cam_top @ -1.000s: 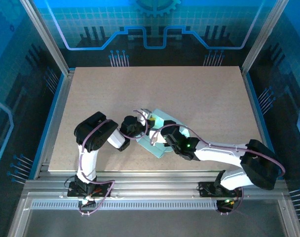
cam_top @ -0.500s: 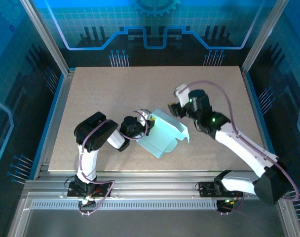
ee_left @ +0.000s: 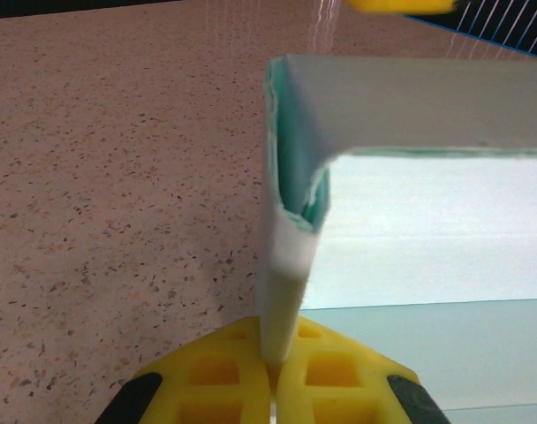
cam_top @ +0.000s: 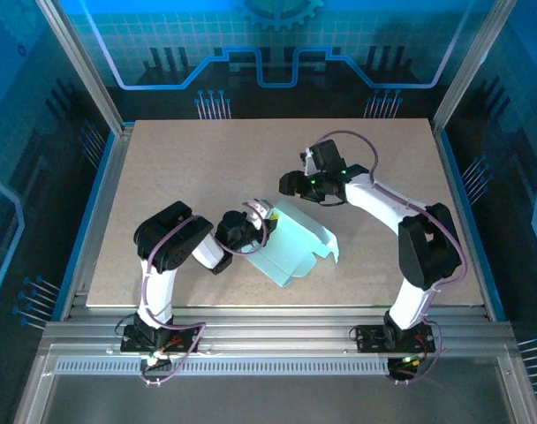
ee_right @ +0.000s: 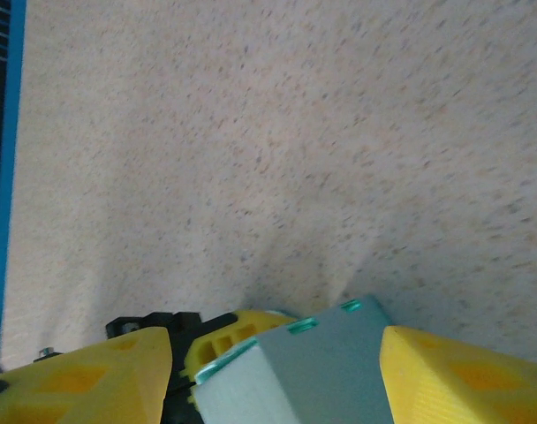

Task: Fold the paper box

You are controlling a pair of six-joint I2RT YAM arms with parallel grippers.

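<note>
Left tool (ee_left: 273, 369) clamps the paper box (cam_top: 295, 247) edge; right tool (cam_top: 288, 184) gapes apart, seemingly empty, beyond it.

Overhead view: I read cool, blue-tinted light, even across the table (cam_top: 189, 168); shadows short and soft. Left wrist: bright, paper box (ee_left: 410, 97) close to the lens, its edges soft, tabletop grain behind sharper. Right wrist: whole picture slightly soft, faint grey shadow mid-tabletop.
</note>
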